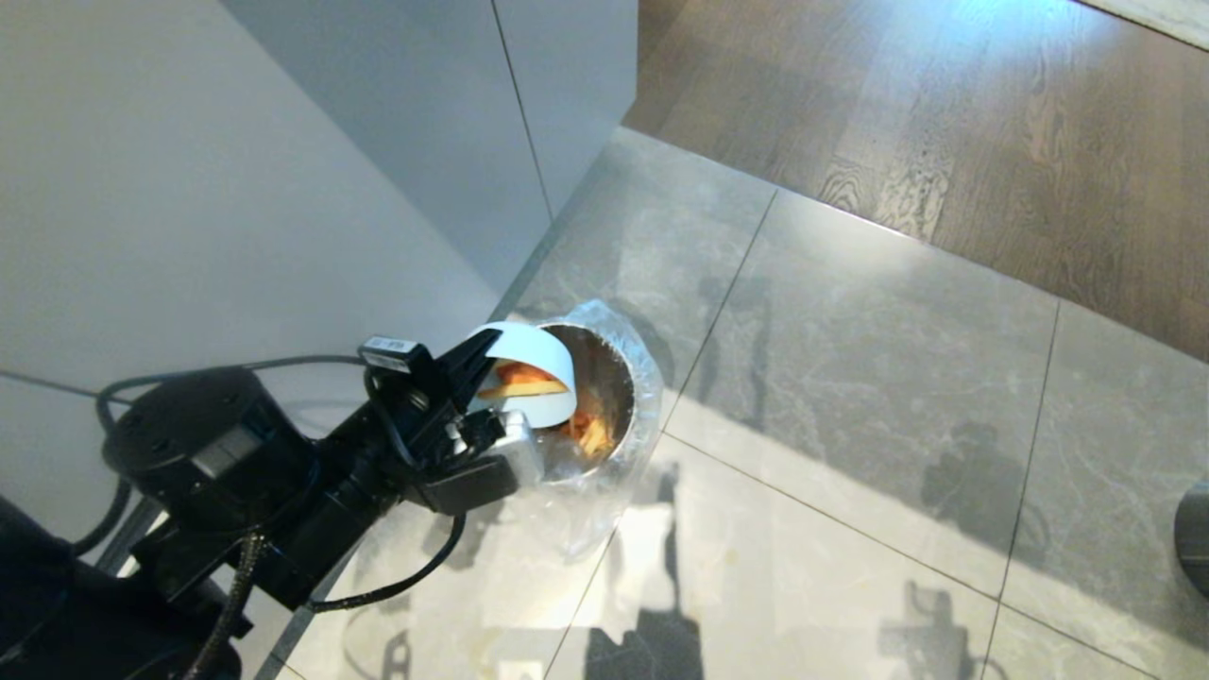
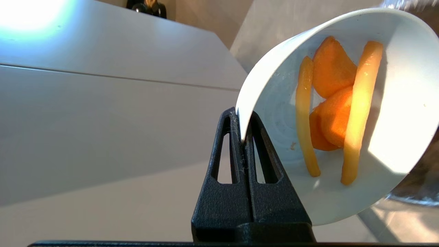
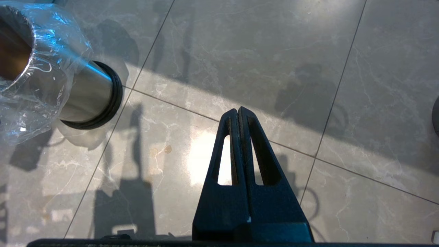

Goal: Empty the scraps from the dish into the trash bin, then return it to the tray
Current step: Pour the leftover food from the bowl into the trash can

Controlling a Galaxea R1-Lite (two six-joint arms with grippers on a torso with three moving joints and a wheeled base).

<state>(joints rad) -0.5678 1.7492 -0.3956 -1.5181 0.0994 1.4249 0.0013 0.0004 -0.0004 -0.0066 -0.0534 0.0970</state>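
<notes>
My left gripper [image 1: 484,364] [image 2: 242,118] is shut on the rim of the dish [image 1: 536,364] [image 2: 394,103], a small white bowl tipped steeply on its side over the mouth of the trash bin [image 1: 614,378]. Orange carrot slices and pale yellow strips, the scraps [image 1: 518,381] [image 2: 337,109], cling to the inside of the tilted dish. More orange pieces [image 1: 587,430] lie inside the silvery steel bin, which has a clear crinkly liner [image 1: 586,515]. My right gripper [image 3: 238,111] is shut and empty, hanging over bare floor tiles beside the trash bin [image 3: 85,94]. The tray is out of view.
A white cabinet [image 1: 236,208] stands close on the left of the bin. Grey marble tiles [image 1: 850,378] run to the right, and wood flooring [image 1: 992,123] lies beyond them. A dark round object [image 1: 1195,534] sits at the right edge.
</notes>
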